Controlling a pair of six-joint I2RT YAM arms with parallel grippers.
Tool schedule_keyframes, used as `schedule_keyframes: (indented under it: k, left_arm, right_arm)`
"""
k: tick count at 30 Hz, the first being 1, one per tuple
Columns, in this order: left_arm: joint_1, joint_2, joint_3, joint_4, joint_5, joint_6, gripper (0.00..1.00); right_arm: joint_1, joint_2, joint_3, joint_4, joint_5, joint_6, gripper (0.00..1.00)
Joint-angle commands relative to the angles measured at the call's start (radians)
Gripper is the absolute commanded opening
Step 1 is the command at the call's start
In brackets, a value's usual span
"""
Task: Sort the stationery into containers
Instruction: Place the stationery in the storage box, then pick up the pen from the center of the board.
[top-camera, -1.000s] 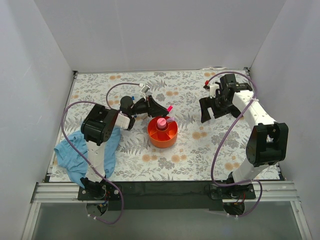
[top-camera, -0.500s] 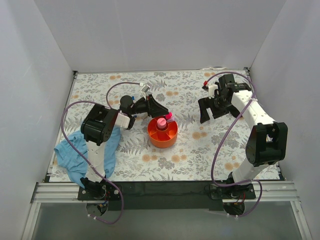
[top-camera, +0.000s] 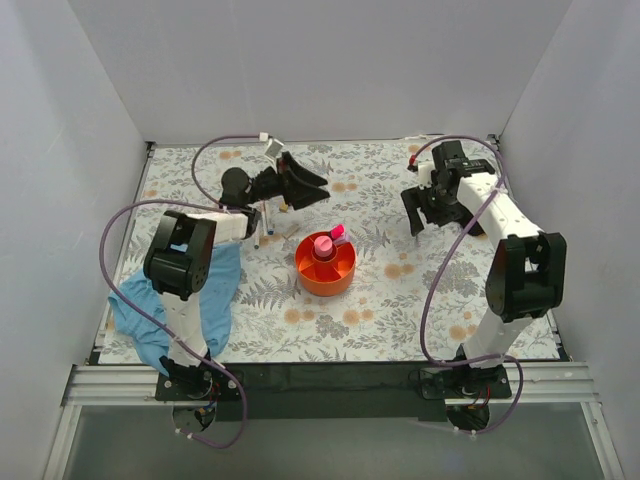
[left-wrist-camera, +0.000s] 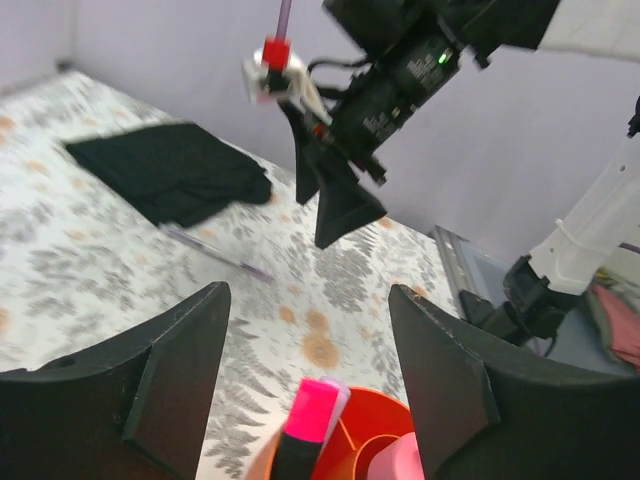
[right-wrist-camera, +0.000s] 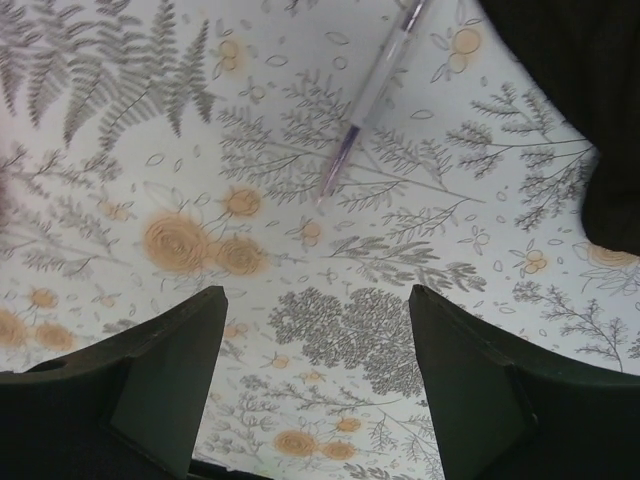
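Note:
The orange organizer stands mid-table. A pink-and-black highlighter stands in its outer ring, and a pink piece sits in its central cup. My left gripper is open and empty, behind and left of the organizer. Its wrist view looks down on the highlighter, the organizer's rim and the open jaws. My right gripper is open and empty above the table. A purple-tipped pen lies ahead of its jaws; the pen also shows in the left wrist view.
A black cloth lies beside the pen, also seen from the left wrist. Thin pens lie under my left arm. A blue cloth lies at the left front. White walls close in the table.
My left gripper let go of the highlighter in the organizer and drew back and to the left. My right gripper shifted slightly toward the back.

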Motion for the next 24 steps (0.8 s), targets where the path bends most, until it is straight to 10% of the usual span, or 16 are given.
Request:
schedule_keyframes:
  k: [1, 10, 24]
  left_arm:
    - [0.080, -0.145, 0.051, -0.129, -0.002, 0.084, 0.65]
    - [0.192, -0.341, -0.055, -0.545, -0.076, 0.379, 0.70]
    - [0.252, -0.357, -0.045, -0.686, -0.087, 0.426, 0.70]
  right_arm:
    - [-0.002, 0.110, 0.094, 0.067, 0.137, 0.021, 0.81]
    - [-0.010, 0.260, 0.204, 0.086, 0.065, 0.038, 0.70]
    - [-0.013, 0.461, 0.350, 0.089, 0.084, 0.055, 0.61]
